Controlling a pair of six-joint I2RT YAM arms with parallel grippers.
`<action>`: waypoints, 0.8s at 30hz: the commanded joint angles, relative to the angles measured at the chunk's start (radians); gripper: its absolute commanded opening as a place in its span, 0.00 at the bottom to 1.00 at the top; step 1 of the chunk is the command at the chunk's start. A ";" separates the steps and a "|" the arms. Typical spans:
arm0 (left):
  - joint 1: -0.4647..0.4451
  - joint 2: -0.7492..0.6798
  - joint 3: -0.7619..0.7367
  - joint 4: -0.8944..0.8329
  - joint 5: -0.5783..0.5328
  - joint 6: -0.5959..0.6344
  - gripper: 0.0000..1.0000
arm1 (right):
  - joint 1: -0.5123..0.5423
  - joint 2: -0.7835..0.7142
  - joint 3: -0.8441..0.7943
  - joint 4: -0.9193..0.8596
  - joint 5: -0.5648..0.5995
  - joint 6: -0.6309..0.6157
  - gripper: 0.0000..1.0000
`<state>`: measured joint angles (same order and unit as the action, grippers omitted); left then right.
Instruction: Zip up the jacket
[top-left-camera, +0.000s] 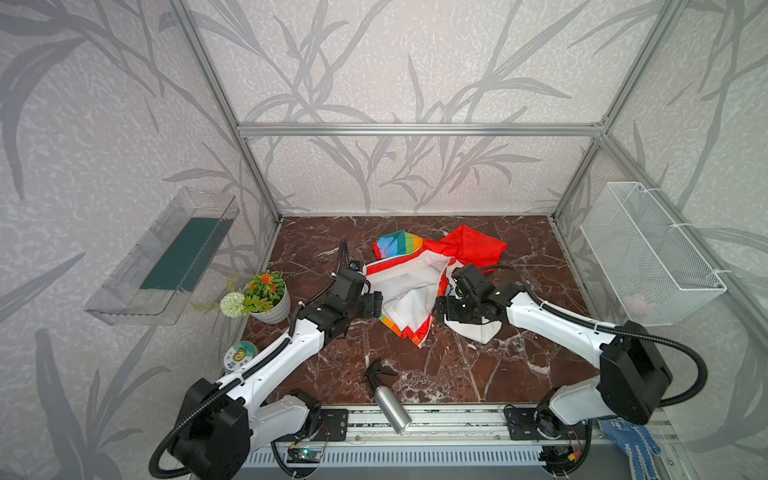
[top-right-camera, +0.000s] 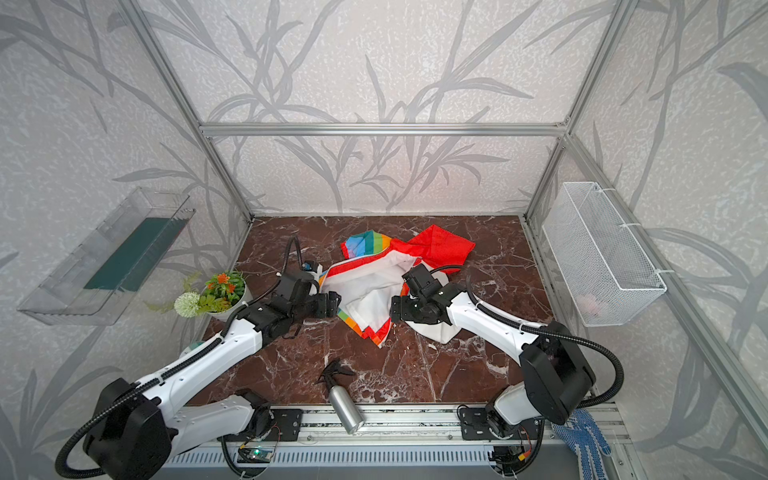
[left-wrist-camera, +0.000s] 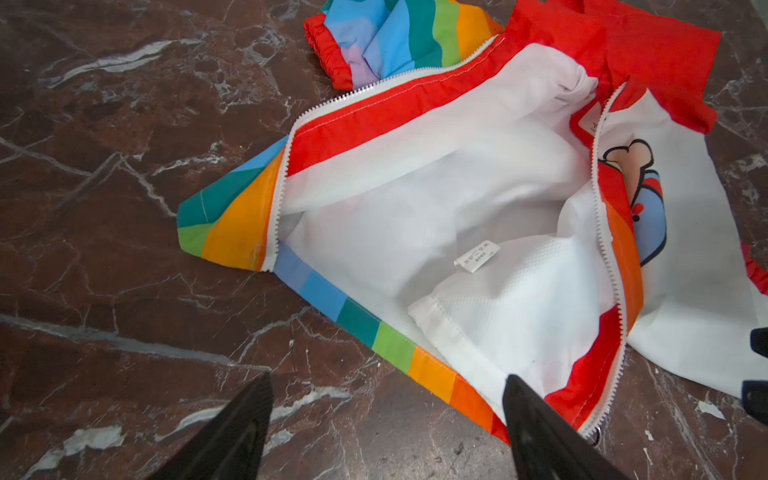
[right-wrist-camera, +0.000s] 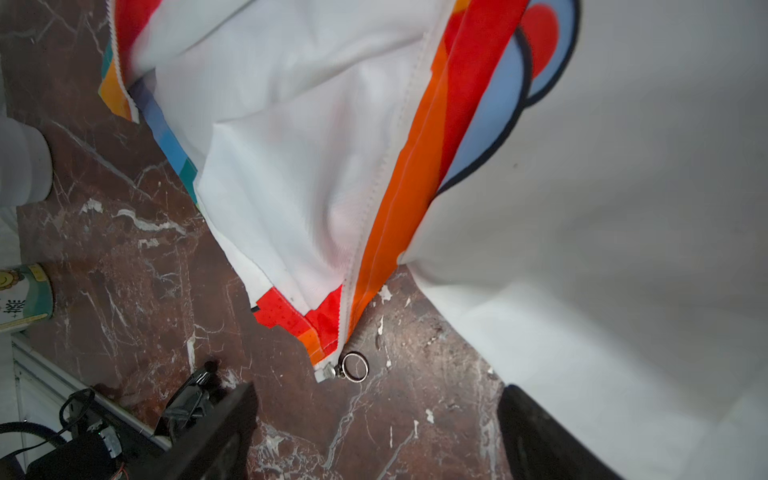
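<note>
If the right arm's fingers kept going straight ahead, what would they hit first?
Probably the zipper pull at the bottom corner of the jacket, just ahead of the right gripper. Depth is unclear, so the table might come first.

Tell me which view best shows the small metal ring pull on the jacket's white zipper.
The right wrist view: the small metal ring pull lies whole and close at the white, rainbow-trimmed jacket's hem corner. The left wrist view shows only part of the pull; in both top views it is too small to make out.
</note>
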<state>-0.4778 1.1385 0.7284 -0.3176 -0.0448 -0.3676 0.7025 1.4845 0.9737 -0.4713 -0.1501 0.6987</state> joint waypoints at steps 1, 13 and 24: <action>0.009 -0.035 0.013 -0.066 -0.044 -0.024 0.85 | 0.040 0.013 0.005 0.038 -0.022 0.059 0.89; 0.358 0.022 0.033 0.004 0.308 -0.254 0.83 | 0.111 0.363 0.420 0.124 -0.102 0.031 0.77; 0.540 0.233 0.012 0.206 0.534 -0.399 0.77 | 0.127 0.762 0.818 0.202 -0.195 0.042 0.69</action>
<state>0.0345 1.3472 0.7486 -0.1833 0.4099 -0.7090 0.8242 2.1933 1.7321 -0.3073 -0.3027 0.7372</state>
